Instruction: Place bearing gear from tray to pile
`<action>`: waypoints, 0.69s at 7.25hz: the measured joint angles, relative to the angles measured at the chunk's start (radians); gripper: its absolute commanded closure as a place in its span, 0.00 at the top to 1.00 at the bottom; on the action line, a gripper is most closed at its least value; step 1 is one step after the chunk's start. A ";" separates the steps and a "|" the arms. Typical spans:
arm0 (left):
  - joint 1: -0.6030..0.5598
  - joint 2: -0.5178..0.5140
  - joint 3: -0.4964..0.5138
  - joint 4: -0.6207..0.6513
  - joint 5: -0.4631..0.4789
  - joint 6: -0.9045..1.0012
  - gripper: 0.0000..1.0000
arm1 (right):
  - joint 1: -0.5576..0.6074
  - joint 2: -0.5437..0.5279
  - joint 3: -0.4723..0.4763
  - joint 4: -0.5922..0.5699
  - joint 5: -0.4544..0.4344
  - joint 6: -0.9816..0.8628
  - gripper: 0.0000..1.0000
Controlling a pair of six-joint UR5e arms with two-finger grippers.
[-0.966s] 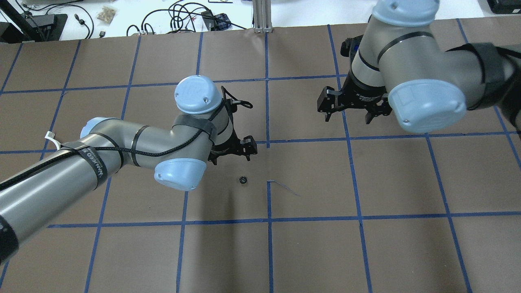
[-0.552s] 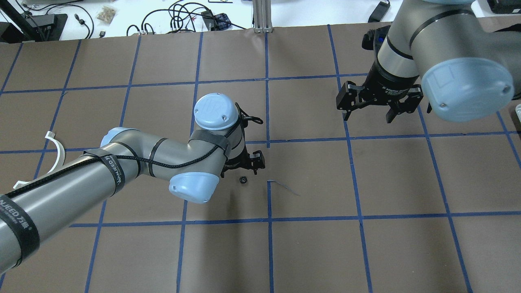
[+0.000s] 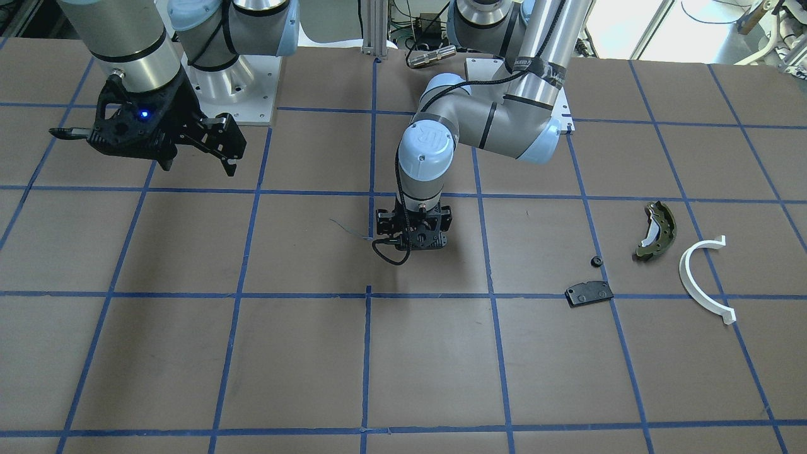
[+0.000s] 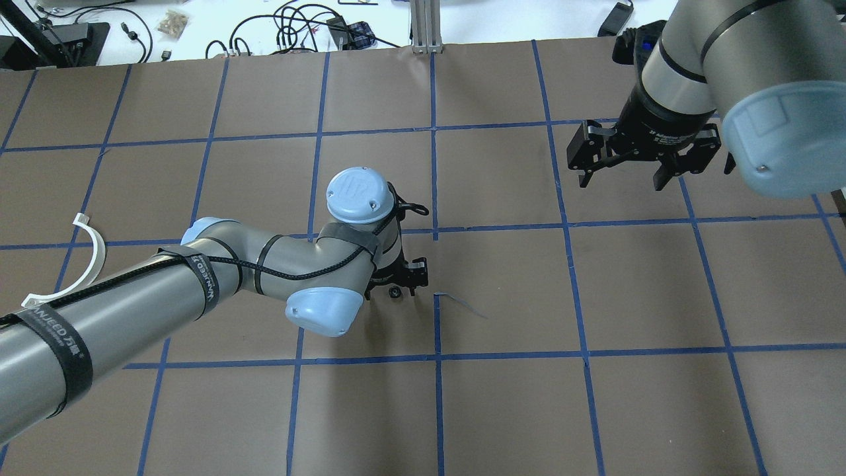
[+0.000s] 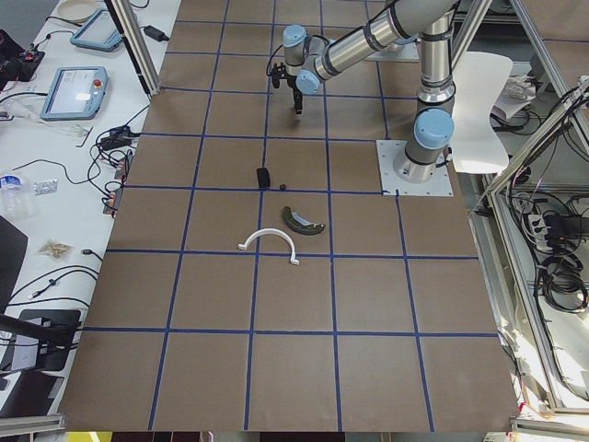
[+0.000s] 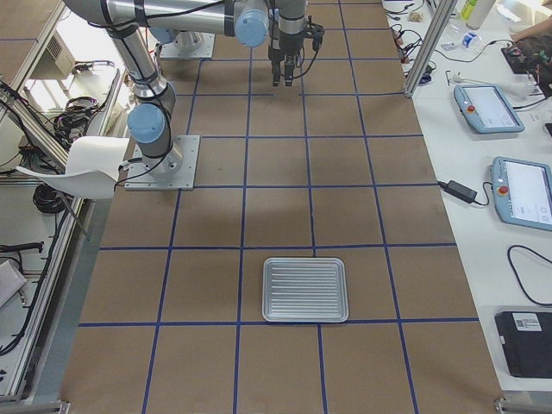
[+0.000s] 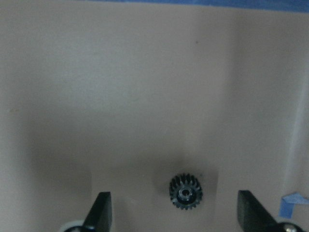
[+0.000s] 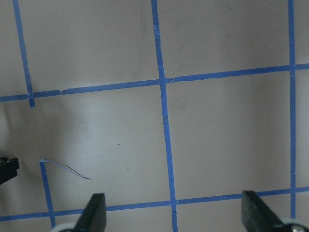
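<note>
The bearing gear (image 4: 394, 291), small, black and toothed, lies on the brown table paper near the middle. In the left wrist view the gear (image 7: 186, 192) lies between the two spread fingertips (image 7: 101, 210). My left gripper (image 4: 398, 280) is open, low over the gear and not closed on it; in the front view this gripper (image 3: 413, 238) hides the gear. The pile lies apart on my left: an olive brake shoe (image 3: 656, 230), a white half-ring (image 3: 703, 277) and a black pad (image 3: 589, 292). My right gripper (image 4: 621, 173) is open and holds nothing, high at the far right.
A small black part (image 3: 595, 261) lies beside the pad. A ribbed silver tray (image 6: 304, 289) stands far off on my right side. A loose curl of blue tape (image 4: 459, 303) lies right of the gear. Cables and boxes lie beyond the table's far edge.
My left gripper has moved toward the gear and down, and now stands around it. My right arm has swung right and away from the middle, still open.
</note>
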 measured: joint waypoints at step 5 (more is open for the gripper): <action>0.006 0.016 0.016 0.015 0.002 0.008 0.03 | -0.002 -0.012 0.000 0.008 -0.018 0.011 1.00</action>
